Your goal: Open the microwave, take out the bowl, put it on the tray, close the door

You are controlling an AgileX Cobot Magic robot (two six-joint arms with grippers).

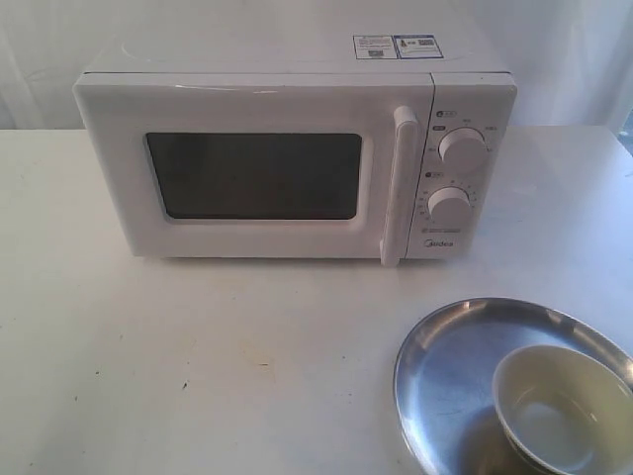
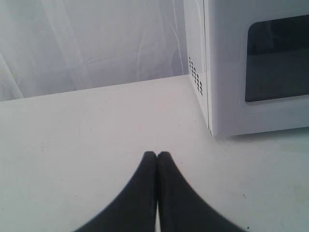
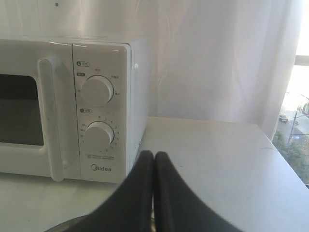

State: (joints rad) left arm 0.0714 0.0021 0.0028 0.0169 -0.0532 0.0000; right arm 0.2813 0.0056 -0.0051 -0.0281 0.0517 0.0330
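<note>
The white microwave [image 1: 297,148] stands at the back of the table, its door [image 1: 252,173] closed, the bar handle [image 1: 399,183] beside two knobs. A cream bowl [image 1: 562,411] rests upright in the silver tray [image 1: 445,366] at the front right. Neither arm shows in the exterior view. In the left wrist view my left gripper [image 2: 157,154] is shut and empty above bare table, the microwave [image 2: 241,72] ahead to one side. In the right wrist view my right gripper [image 3: 154,154] is shut and empty, facing the microwave [image 3: 104,111] and its knobs, above the tray rim [image 3: 72,223].
A white table [image 1: 198,356] carries everything, with open surface left of the tray and in front of the microwave. White curtains hang behind. A window [image 3: 297,111] shows beyond the table's right edge in the right wrist view.
</note>
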